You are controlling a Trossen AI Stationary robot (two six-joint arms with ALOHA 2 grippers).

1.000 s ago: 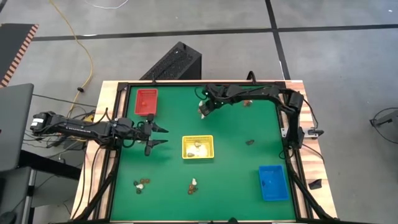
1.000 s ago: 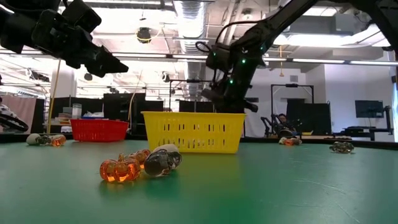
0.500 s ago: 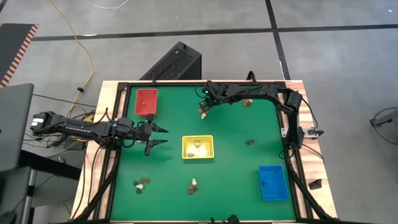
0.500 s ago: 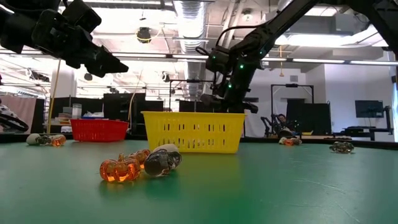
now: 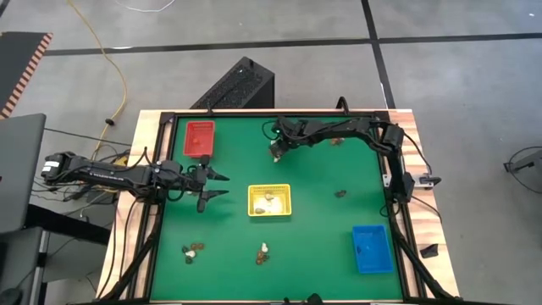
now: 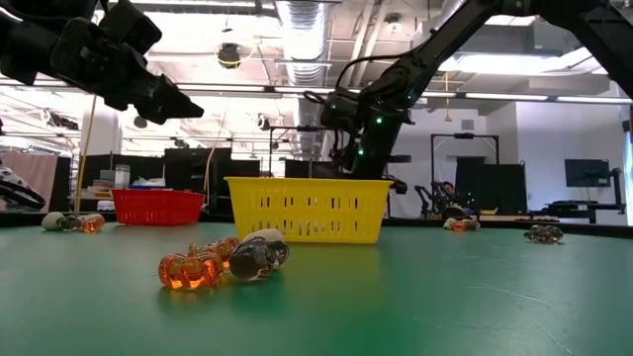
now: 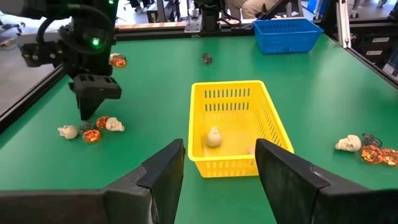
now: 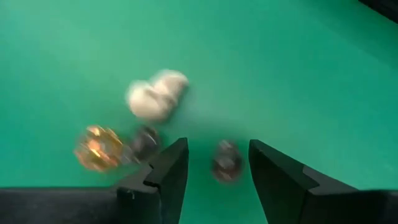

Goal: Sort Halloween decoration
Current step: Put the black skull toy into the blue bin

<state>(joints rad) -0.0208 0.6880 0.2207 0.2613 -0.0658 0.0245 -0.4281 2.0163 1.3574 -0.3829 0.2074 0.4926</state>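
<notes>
My right gripper [image 8: 214,171] is open and points steeply down over a small cluster of Halloween decoration [image 5: 275,155] near the table's far edge. The cluster holds two cream-white skulls [image 8: 155,93], two orange pumpkins [image 8: 96,148] and a dark piece. One piece [image 8: 226,160] lies on the mat between the fingertips; I cannot tell whether they touch it. My left gripper [image 5: 218,186] waits open above the left side, facing the yellow tray [image 7: 273,134], where a white trinket [image 7: 213,137] lies.
A red tray [image 5: 199,138] stands at the far left and a blue tray [image 5: 371,248] at the near right. More trinkets lie near the front edge [image 5: 193,252] [image 5: 263,252], right of the yellow tray [image 5: 340,193] and at the far edge [image 5: 334,141].
My right gripper has sunk toward the cluster of trinkets on the mat and tipped a little steeper. The trinkets have stayed where they lay.
</notes>
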